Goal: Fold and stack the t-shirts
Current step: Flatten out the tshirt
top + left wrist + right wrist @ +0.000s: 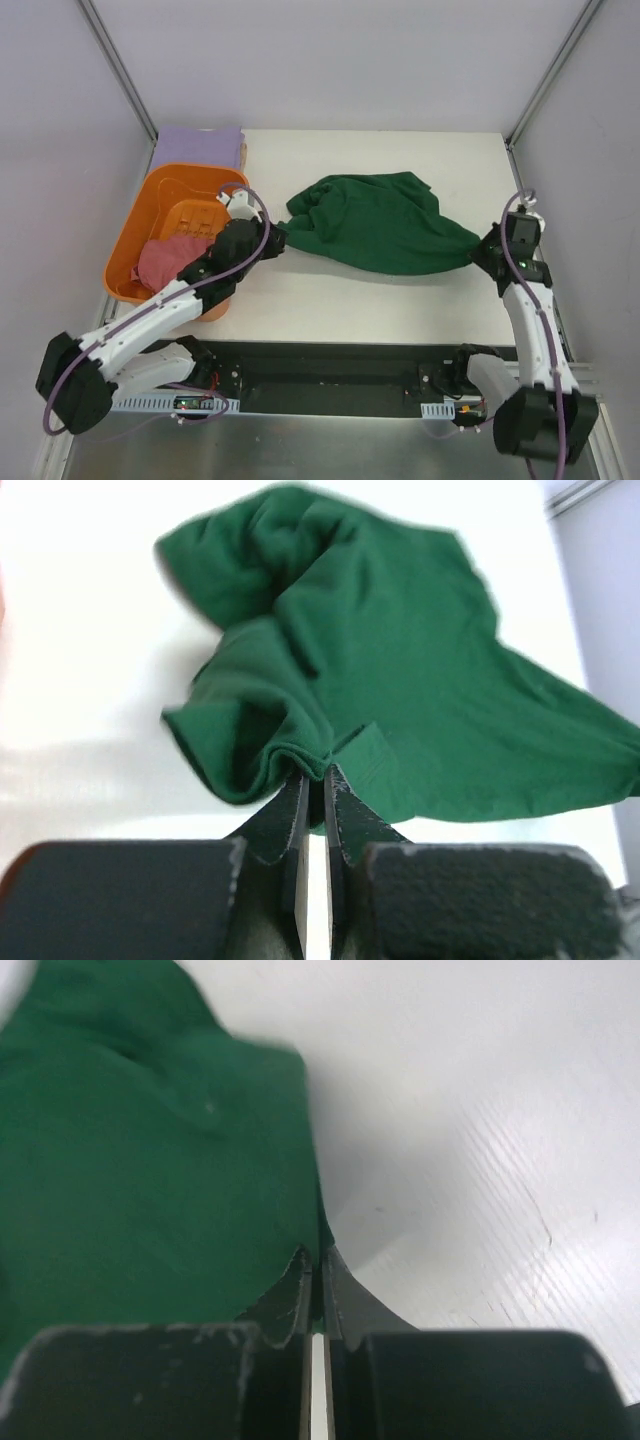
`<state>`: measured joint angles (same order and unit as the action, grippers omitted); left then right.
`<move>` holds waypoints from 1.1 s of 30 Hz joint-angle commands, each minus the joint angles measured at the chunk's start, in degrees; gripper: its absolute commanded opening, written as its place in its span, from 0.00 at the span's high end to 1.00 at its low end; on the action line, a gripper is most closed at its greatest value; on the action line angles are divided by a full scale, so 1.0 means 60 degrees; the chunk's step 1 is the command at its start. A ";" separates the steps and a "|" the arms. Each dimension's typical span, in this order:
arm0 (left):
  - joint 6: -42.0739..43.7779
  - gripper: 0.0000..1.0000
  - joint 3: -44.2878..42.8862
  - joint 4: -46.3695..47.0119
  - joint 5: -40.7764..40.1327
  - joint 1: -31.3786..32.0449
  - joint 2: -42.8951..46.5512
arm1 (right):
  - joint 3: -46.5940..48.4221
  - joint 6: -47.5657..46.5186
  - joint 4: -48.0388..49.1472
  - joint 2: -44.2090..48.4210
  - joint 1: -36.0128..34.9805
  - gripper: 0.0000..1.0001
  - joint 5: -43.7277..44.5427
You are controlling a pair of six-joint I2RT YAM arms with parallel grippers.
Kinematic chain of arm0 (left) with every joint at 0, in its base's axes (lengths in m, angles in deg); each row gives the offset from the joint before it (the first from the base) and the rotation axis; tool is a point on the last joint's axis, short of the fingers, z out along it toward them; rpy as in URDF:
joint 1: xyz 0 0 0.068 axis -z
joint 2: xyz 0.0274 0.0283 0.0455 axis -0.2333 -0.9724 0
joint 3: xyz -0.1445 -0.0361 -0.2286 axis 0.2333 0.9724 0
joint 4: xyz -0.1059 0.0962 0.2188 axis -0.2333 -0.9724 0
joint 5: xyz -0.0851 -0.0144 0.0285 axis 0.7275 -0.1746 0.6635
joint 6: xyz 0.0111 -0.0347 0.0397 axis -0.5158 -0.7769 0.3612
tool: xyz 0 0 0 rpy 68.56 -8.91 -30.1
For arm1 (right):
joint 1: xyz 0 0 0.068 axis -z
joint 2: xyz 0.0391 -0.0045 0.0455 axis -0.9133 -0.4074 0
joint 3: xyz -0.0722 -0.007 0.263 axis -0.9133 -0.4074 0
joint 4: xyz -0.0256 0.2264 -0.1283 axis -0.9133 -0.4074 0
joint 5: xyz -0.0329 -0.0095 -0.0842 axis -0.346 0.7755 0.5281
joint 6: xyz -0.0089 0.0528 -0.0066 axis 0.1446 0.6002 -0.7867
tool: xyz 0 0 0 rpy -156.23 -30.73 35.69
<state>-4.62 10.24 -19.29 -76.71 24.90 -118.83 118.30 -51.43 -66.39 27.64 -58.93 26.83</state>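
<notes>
The dark green t-shirt lies crumpled and stretched across the middle of the white table. My left gripper is shut on its left edge; in the left wrist view the jaws pinch a fold of the green cloth. My right gripper is shut on its right corner; in the right wrist view the jaws pinch the green cloth. The pinkish-red t-shirt lies bunched in the orange basket. The lavender t-shirt lies folded at the back left.
The orange plastic basket stands at the left edge of the table, under my left arm. Grey walls and metal frame posts close in the back and sides.
</notes>
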 commanded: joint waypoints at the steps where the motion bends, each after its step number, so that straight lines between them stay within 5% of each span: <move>1: 0.1228 1.00 -0.1378 -0.0274 -0.0072 0.0193 0.1515 | 0.1908 -0.0502 -0.1661 0.2305 0.0001 0.99 -0.0038; 10: 0.2956 1.00 -0.5550 -0.1007 0.1553 0.0222 0.2762 | 0.8174 -0.1219 -0.4416 0.3204 0.0001 0.99 0.0826; 16: 0.3689 1.00 -0.8423 -0.1490 0.4145 0.0222 0.2339 | 1.2452 -0.1849 -0.5164 0.2458 0.0001 0.99 0.1250; 21: 0.4026 1.00 -1.0474 -0.1651 0.4659 0.0222 0.1447 | 1.4273 -0.2593 -0.5268 0.1681 -0.0058 0.99 0.1967; 26: 0.4553 1.00 -1.2072 -0.1856 0.4020 0.0208 -0.0368 | 1.4190 -0.3284 -0.4918 0.0627 -0.0146 0.99 0.2934; 33: 0.5931 1.00 -1.2615 -0.1637 -0.0375 -0.0069 -0.4100 | 1.0503 -0.3915 -0.2519 -0.0326 -0.0088 0.99 0.4838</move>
<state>24.34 -64.44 -29.96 -60.45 25.93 -129.45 192.98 -70.29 -89.76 32.28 -59.52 45.15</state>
